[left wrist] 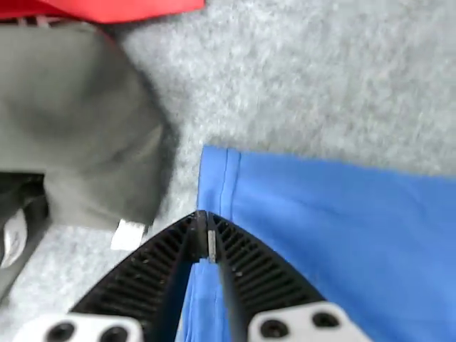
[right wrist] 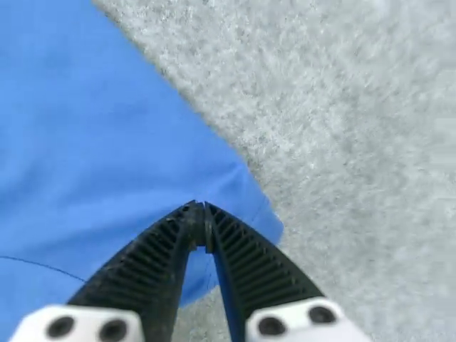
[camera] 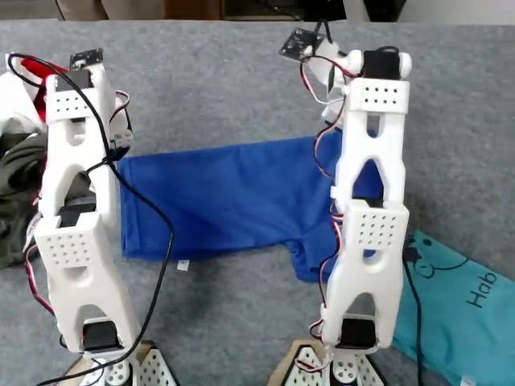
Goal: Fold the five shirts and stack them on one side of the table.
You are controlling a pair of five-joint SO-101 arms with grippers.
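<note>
Arms above the blue shirt (camera: 225, 201).
Left gripper (left wrist: 206, 229) is shut and empty above its hem corner beside an olive garment (left wrist: 78, 128); right gripper (right wrist: 201, 212) is shut and empty above another edge.

We see grey, carpet-textured counter (camera: 217, 80). Blue shirt (camera: 225, 201) spread across middle, one sleeve toward near edge. Teal shirt (camera: 459, 310) flat at near right corner, apart from blue shirt. At left edge we note olive garment (camera: 12, 201) heaped just beside blue shirt. Red cloth (camera: 34, 74) and white cloth (camera: 14, 100) bunched behind it.
</note>
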